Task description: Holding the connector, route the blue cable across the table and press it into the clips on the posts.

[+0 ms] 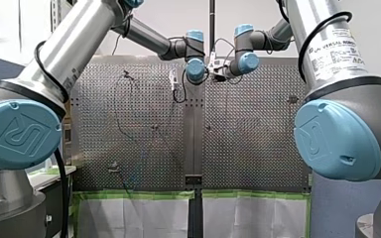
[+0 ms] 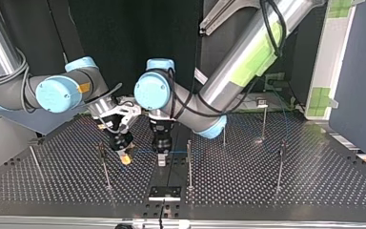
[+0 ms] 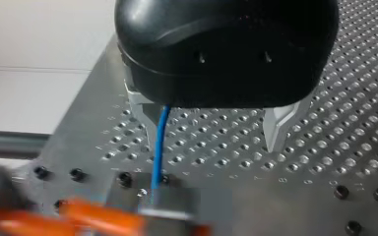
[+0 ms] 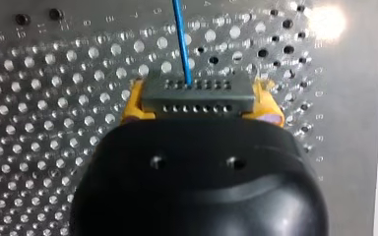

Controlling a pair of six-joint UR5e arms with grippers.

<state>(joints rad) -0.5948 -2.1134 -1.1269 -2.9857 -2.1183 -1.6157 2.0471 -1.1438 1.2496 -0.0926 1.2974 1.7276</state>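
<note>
thin posts (image 2: 189, 164) scattered on table (image 2: 324, 186), passable gaps between them

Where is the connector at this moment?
The connector is clamped between the yellow pads of my right gripper, the blue cable leading ahead from it. In the top view it sits left of centre, beside my left gripper.

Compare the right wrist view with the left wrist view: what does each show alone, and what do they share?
Right wrist only: the rows of holes on the grey connector, and my right gripper with its yellow pads plainly shut on it. Left wrist only: my left gripper with its metal fingers open, the blue cable passing beside one, unclamped. Both: cable, connector, perforated table.
</note>
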